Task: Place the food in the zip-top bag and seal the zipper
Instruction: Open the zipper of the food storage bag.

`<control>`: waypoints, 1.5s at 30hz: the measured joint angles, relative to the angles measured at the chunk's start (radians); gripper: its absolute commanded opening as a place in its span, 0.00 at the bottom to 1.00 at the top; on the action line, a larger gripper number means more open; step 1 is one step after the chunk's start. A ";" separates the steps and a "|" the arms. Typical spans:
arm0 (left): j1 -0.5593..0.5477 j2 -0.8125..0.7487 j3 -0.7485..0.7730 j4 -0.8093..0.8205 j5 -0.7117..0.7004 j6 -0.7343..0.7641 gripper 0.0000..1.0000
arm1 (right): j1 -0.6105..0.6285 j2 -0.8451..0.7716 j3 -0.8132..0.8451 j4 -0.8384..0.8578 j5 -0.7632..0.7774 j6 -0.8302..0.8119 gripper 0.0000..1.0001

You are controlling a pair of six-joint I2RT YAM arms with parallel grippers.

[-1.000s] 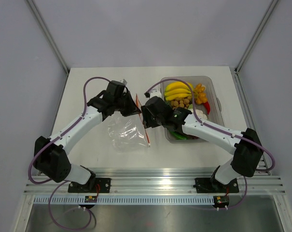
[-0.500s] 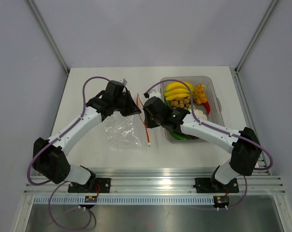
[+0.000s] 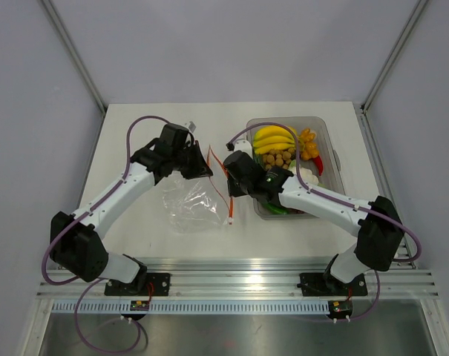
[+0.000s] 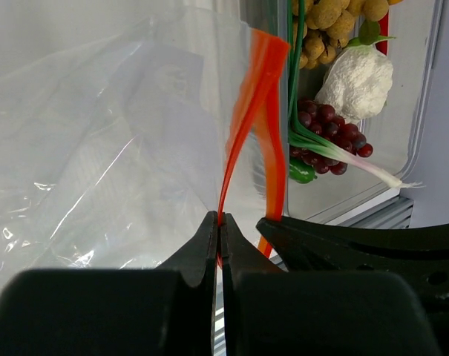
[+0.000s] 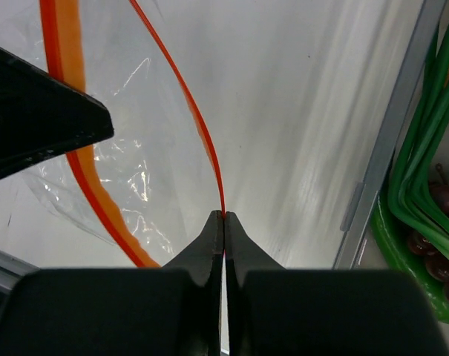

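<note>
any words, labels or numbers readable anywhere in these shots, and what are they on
No text can be read in any view.
left base sticker: too small to read.
right base sticker: too small to read.
No print shows on the zip-top bag, the zipper or the clear tub.

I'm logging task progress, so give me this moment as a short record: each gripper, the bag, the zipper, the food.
left gripper: shut on one strip of the zipper
right gripper: shut on the other strip
zip-top bag: mouth held apart between the two grippers, no food seen inside
zipper state: unsealed, strips separated
food: in the clear tub
</note>
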 measured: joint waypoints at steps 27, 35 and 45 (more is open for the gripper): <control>0.002 0.002 0.024 -0.030 0.056 0.139 0.49 | 0.000 -0.060 -0.026 0.039 0.023 0.069 0.00; -0.085 0.002 -0.031 0.050 0.024 0.051 0.39 | 0.000 -0.060 -0.026 0.056 0.024 0.125 0.00; -0.125 -0.002 -0.134 0.094 -0.038 -0.030 0.13 | 0.000 -0.062 -0.027 0.058 0.034 0.188 0.00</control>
